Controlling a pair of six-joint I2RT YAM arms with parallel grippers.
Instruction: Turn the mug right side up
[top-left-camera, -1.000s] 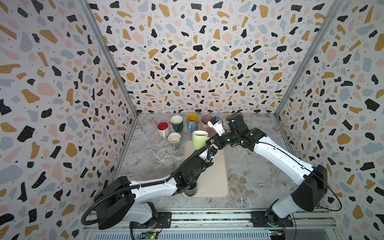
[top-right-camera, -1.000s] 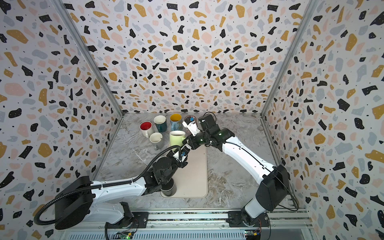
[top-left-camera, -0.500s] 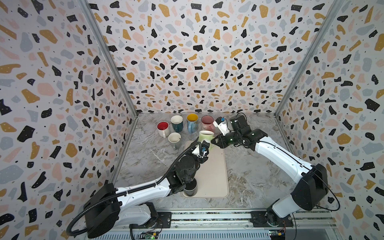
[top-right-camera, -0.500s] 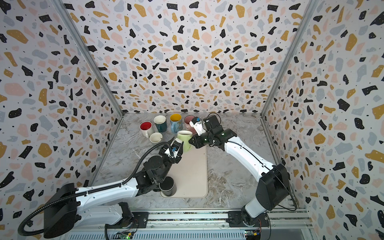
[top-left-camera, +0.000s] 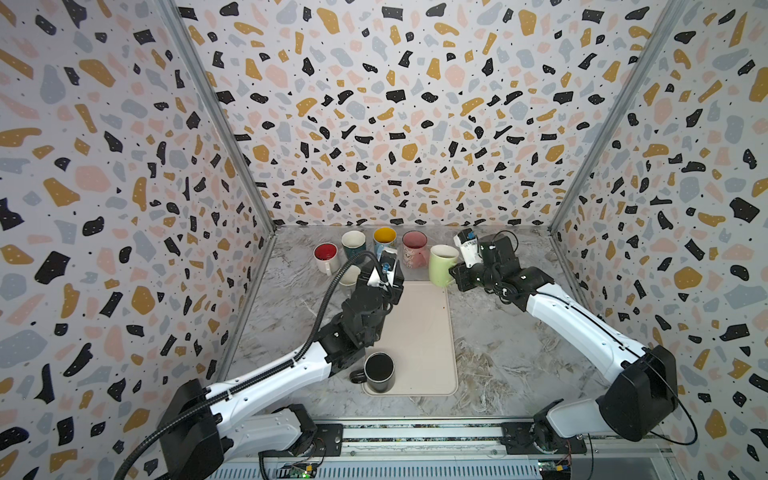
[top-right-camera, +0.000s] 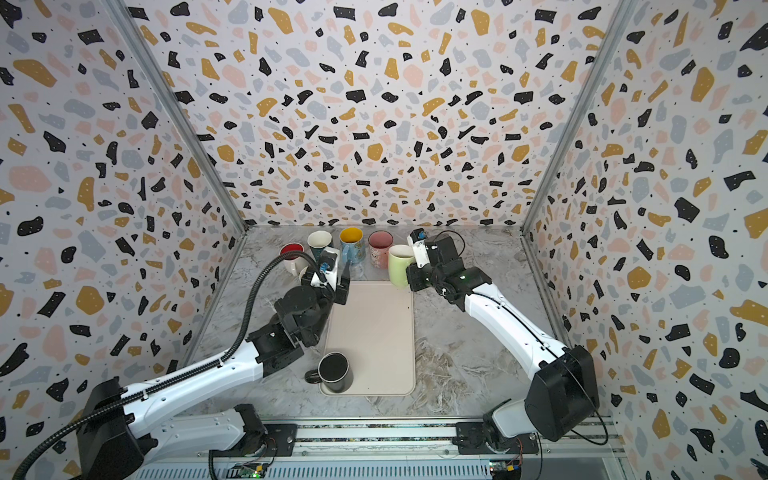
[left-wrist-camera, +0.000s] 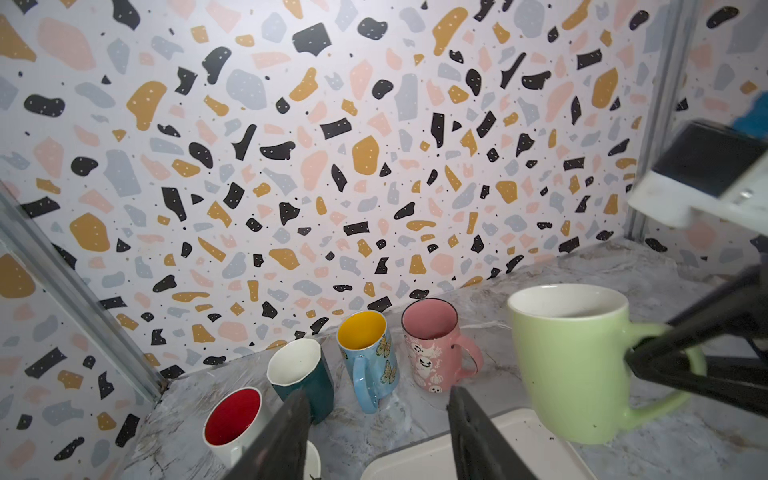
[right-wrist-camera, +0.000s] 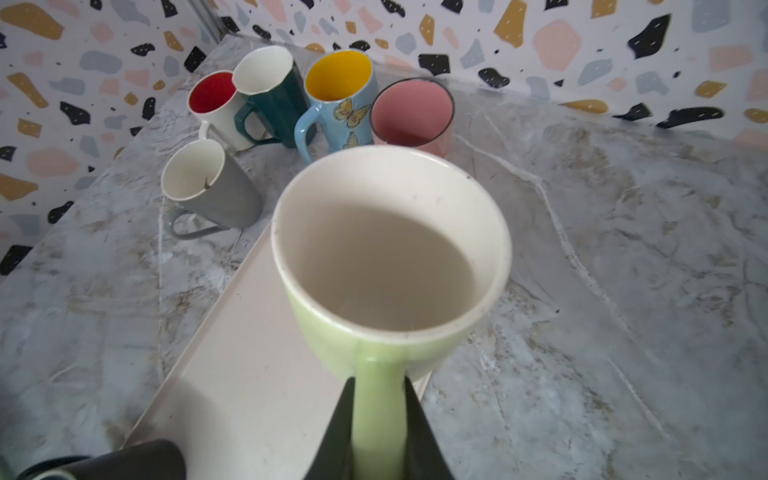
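The table (top-left-camera: 503, 332) has a grey marble top. A cream tray (top-left-camera: 415, 328) lies flat in the middle. Far left, four mugs stand upright in a row: red-lined mug (top-left-camera: 325, 255), teal mug (top-left-camera: 354, 246), butterfly mug (top-left-camera: 383, 241), pink mug (top-left-camera: 414, 249). A grey mug (right-wrist-camera: 212, 191) stands just nearer.

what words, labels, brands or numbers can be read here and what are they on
No readable words, numbers or brands in any view.
Light blue ceramic mug with yellow inside: butterfly pictures only, no text.
Pink ceramic mug: ghost and pumpkin drawings only, no text.
Small blue patch on a white wrist camera housing: too small to read.
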